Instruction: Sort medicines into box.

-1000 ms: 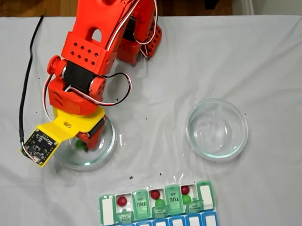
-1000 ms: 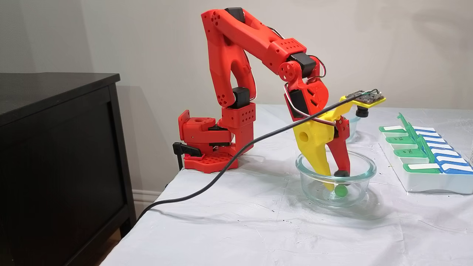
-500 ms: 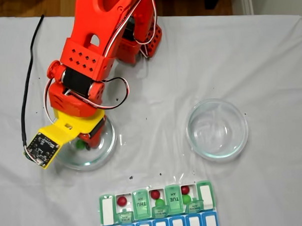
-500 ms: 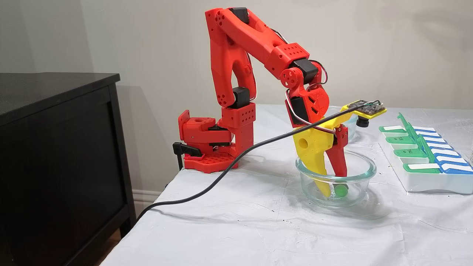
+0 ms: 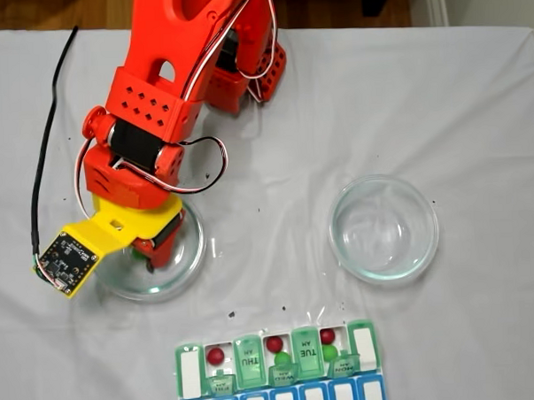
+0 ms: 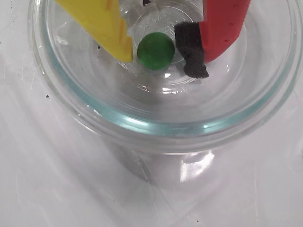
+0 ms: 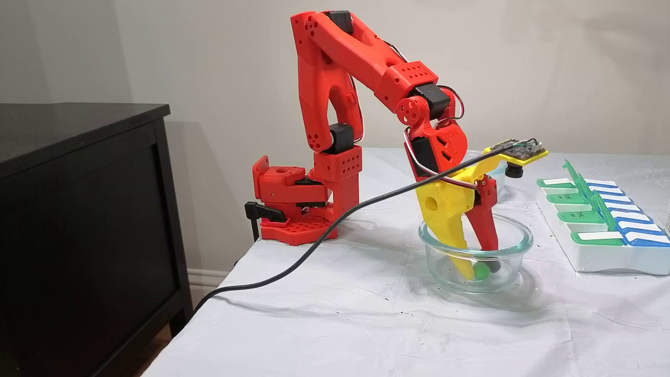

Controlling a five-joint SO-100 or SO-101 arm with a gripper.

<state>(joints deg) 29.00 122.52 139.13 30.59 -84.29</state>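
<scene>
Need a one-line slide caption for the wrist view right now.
End effector inside the glass dish, yellow and red fingers straddling the last green ball, not yet closed.

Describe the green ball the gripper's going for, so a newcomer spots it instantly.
Find the red arm; its gripper reaches down into the glass dish below it. The green ball lies on the dish floor between the yellow and red fingers. It is alone in that dish; the other balls sit in the pill organiser.
</scene>
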